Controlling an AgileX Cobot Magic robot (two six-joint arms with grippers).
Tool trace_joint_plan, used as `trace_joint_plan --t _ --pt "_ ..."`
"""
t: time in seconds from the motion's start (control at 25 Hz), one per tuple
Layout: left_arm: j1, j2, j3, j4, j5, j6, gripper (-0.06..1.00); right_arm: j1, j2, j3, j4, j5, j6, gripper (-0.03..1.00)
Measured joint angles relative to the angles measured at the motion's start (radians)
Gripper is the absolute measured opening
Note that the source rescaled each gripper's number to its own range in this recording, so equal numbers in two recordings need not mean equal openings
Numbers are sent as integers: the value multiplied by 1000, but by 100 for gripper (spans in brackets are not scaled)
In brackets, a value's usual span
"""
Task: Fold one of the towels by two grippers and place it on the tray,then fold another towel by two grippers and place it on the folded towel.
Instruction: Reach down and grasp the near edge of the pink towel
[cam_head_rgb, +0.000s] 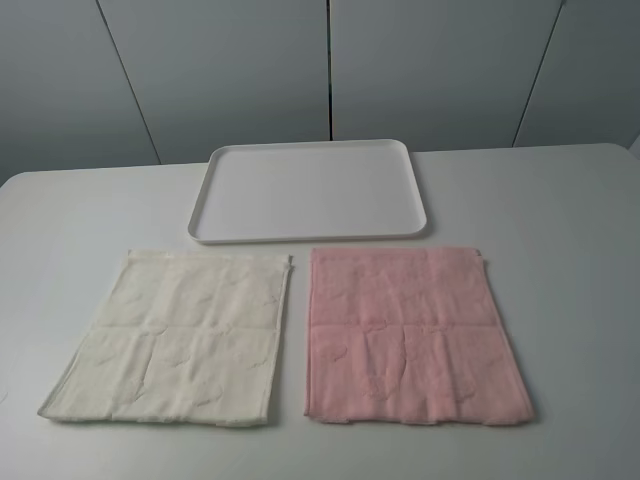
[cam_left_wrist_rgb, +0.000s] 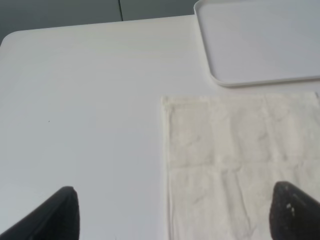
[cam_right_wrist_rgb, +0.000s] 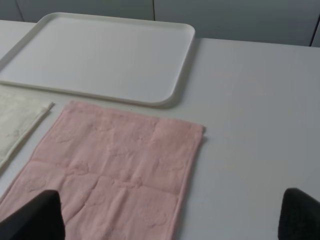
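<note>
The pale pink towel (cam_head_rgb: 412, 335) lies flat and unfolded on the right of the white table, the cream towel (cam_head_rgb: 180, 335) flat to its left. Behind both sits the white tray (cam_head_rgb: 310, 190), with nothing on it. Neither arm shows in the exterior high view. In the left wrist view my left gripper (cam_left_wrist_rgb: 177, 215) is open, held above the cream towel (cam_left_wrist_rgb: 240, 165) at its outer edge, with the tray (cam_left_wrist_rgb: 260, 45) beyond. My right gripper (cam_right_wrist_rgb: 170, 217) is also open, above the pink towel (cam_right_wrist_rgb: 112, 165) and holding nothing, the tray (cam_right_wrist_rgb: 100, 55) ahead of it.
The white table (cam_head_rgb: 570, 300) runs wide on both sides of the towels. Grey wall panels (cam_head_rgb: 320, 70) stand behind the table's far edge. A narrow gap separates the two towels, and another separates them from the tray.
</note>
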Motion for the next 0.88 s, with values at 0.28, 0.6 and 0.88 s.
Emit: trace_joint_plan --t 0.28,0.6,0.88 --pt "0 0 0 0 0 0 98 0 0 0 0 0 0 92" --pt "0 0 0 0 0 0 98 0 0 0 0 0 0 92" --pt "0 0 0 0 0 0 98 0 0 0 0 0 0 92"
